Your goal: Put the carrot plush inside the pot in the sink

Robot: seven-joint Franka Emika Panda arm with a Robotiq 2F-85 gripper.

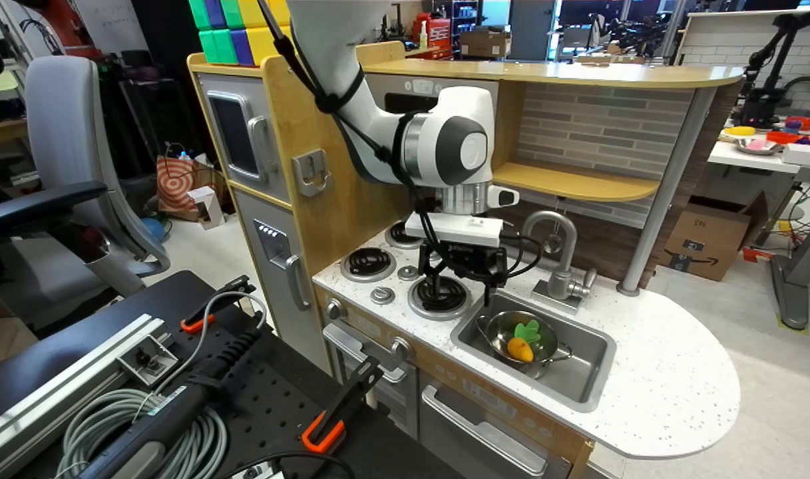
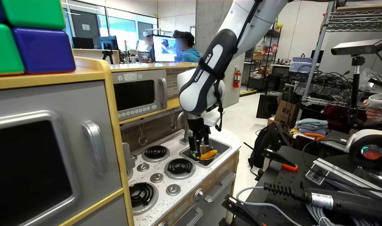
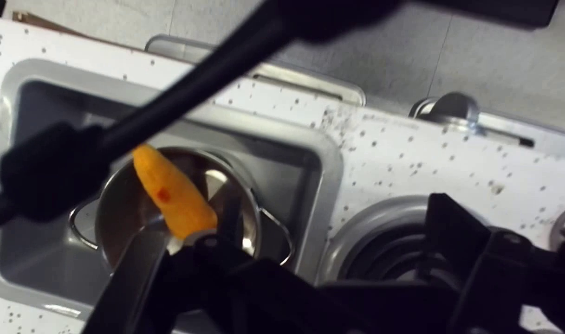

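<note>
Spread and empty, the end effector (image 1: pixel 462 297) hangs on the burner (image 2: pixel 180 166) side of the carrot plush (image 3: pixel 175 199), which lies inside the pot (image 1: pixel 501 326) in the sink (image 1: pixel 580 362), long axis slanting away, so lifting clear probably suits.

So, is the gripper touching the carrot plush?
Apart: in an exterior view, parts of the sink and pot show between the gripper and the carrot plush.

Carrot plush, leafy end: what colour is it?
Green; the leafy end shows best in an exterior view.
</note>
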